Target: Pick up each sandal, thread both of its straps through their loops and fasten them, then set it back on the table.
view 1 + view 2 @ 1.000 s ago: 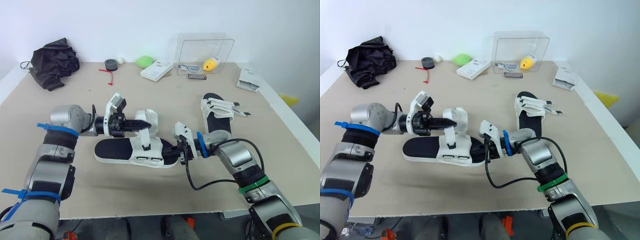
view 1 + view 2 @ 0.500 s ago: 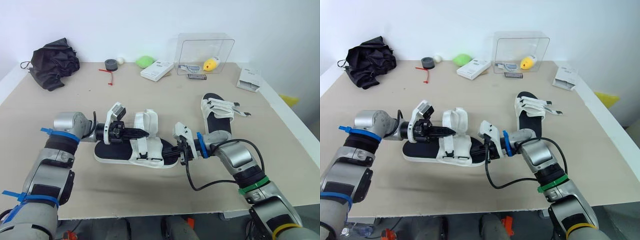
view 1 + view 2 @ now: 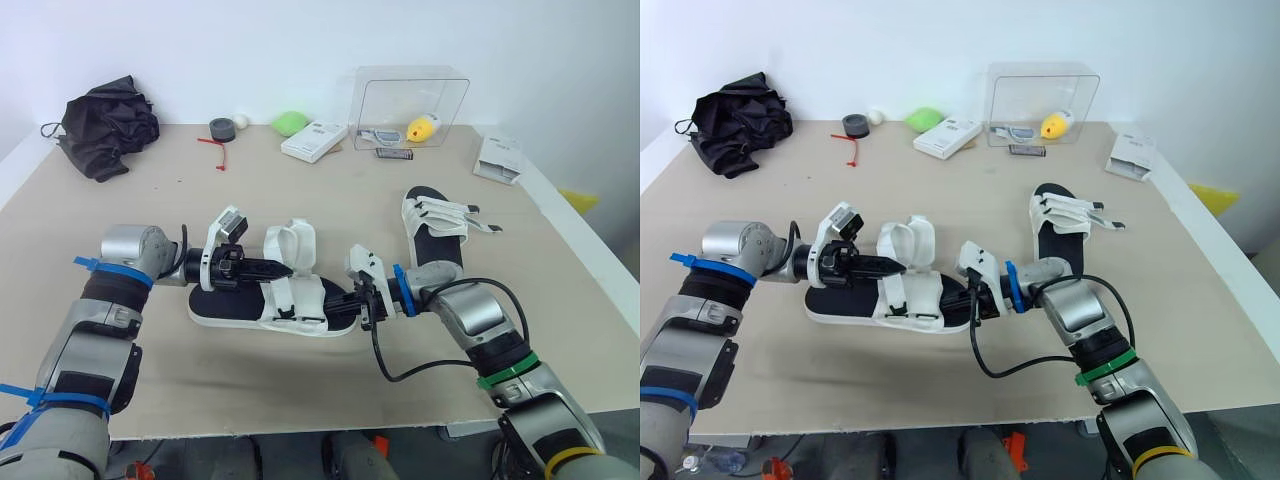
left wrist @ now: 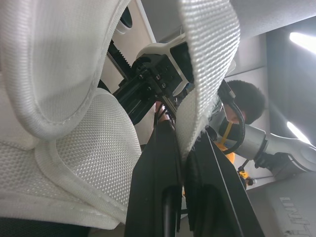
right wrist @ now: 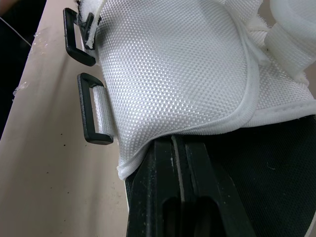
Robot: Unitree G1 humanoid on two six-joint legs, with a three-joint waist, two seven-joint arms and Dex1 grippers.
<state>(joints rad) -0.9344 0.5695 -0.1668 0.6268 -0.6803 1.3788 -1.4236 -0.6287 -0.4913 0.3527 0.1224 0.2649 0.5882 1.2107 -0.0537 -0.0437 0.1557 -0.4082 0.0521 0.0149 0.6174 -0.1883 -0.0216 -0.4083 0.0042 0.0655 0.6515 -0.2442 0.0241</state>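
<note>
A white-strapped sandal with a black sole [image 3: 232, 303] lies at the table's middle front. My left gripper [image 3: 284, 269] reaches over its heel part and is shut on a white webbing strap [image 4: 207, 74], which rises curled above the upper [image 3: 292, 243]. From the other side my right gripper [image 3: 354, 304] is shut on the sandal's toe edge, where the white mesh upper [image 5: 173, 74] meets the sole. Two black loops [image 5: 91, 116] hang off the near side of that upper. A second sandal [image 3: 435, 232] lies to the right, its straps loose.
Along the back stand a black cloth bundle [image 3: 105, 125], a tape roll [image 3: 221, 128], a green object [image 3: 290, 122], a white box [image 3: 314, 140] and a clear case [image 3: 410, 105]. A white packet [image 3: 498, 158] lies far right. The table's front edge [image 3: 300, 425] runs close below the sandal.
My left gripper has come down and slightly back toward the left with the strap still in it, so the strap now curls lower over the sandal. The right gripper has held still.
</note>
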